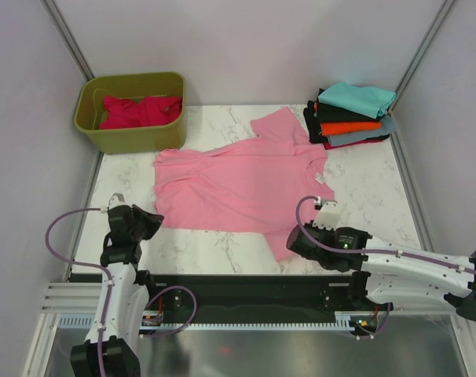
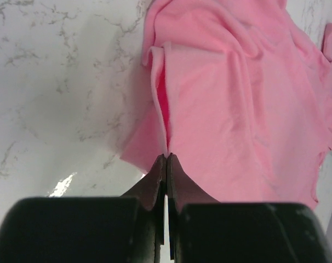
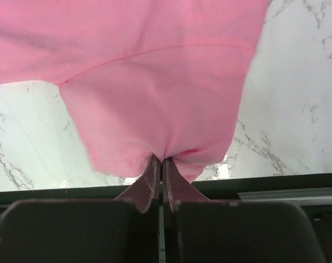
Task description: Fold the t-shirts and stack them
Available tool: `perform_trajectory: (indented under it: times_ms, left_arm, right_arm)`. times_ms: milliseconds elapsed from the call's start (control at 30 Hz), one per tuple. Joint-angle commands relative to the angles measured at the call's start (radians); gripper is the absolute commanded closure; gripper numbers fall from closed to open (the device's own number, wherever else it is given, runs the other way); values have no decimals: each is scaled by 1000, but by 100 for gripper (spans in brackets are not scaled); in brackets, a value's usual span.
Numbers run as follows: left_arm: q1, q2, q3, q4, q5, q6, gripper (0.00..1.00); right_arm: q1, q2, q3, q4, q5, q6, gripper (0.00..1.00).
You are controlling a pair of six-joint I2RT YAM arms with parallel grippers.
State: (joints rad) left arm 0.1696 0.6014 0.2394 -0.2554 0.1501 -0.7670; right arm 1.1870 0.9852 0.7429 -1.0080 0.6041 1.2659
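L gripper [image 2: 167, 159] & R gripper [image 3: 160, 160] both clamped on light pink cloth t-shirt [image 1: 238, 184]; fold step beginning, I'd say; next: lift near edge evenly.

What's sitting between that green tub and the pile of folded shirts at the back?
Mostly bare marble table, plus one sleeve of the spread pink t-shirt poking up near the pile; the overhead view shows it.
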Motion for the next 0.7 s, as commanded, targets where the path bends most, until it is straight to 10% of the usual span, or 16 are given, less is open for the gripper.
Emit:
perform_trajectory:
  times_ms: [0,667]
  left_arm:
    - [-13,-23,87,-82,48,-61,98]
    - [-18,-132,413,-562,82,-11,98]
  right_arm:
    - [-3,-97,13,-98,74,-3,100]
    - [-1,-295,115,-179,106,-138,100]
